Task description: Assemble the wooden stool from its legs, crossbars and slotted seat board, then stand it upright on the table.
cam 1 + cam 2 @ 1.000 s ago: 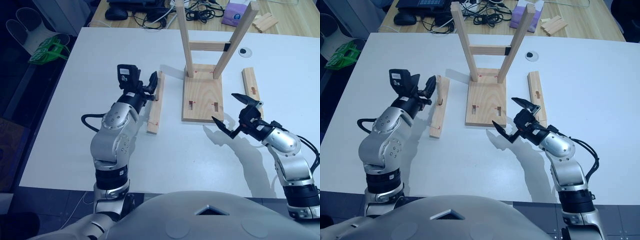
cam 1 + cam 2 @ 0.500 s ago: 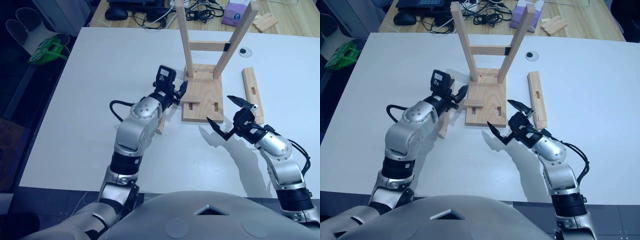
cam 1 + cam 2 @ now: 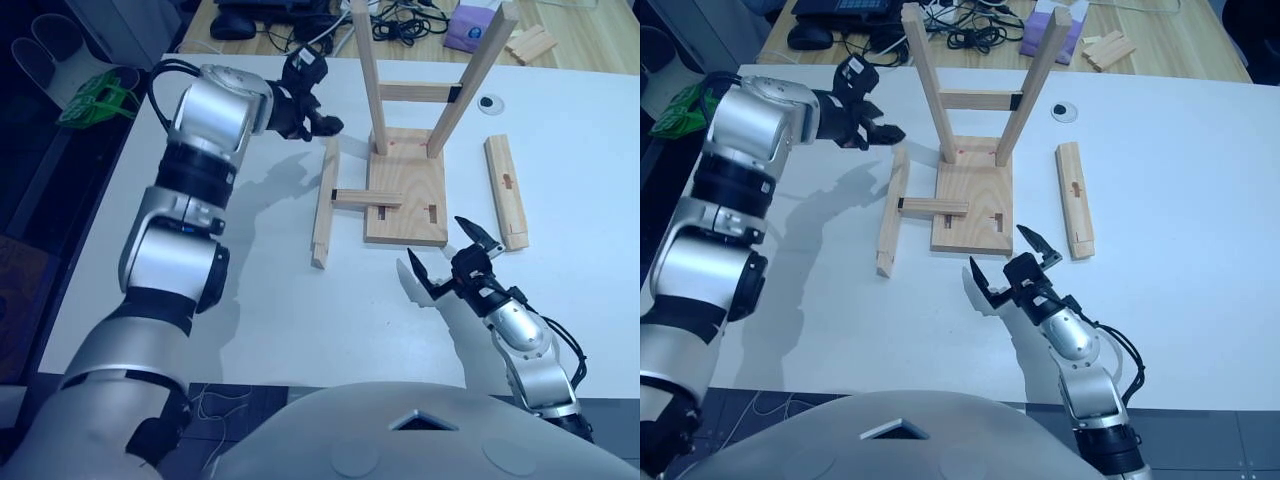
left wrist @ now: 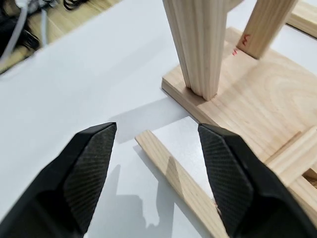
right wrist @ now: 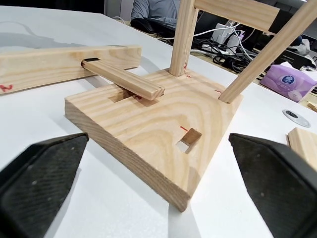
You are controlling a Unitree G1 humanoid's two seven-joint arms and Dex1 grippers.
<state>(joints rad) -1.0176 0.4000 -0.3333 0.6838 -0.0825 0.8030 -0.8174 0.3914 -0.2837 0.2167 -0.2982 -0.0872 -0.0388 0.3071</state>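
Left gripper (image 4: 155, 148), open and empty, hangs over the far end of the leg (image 3: 324, 200) lying beside the seat board (image 3: 405, 215), its crossbar (image 3: 368, 198) resting on the board; right gripper (image 3: 443, 255) open at the board's near edge. Fitting this leg seems the step: grip, upend, slot it

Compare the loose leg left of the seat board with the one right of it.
The left leg holds a crossbar reaching onto the seat board; the right leg has one empty slot. The left leg's slotted face turns toward the board, the right leg's faces up. Both lie flat.
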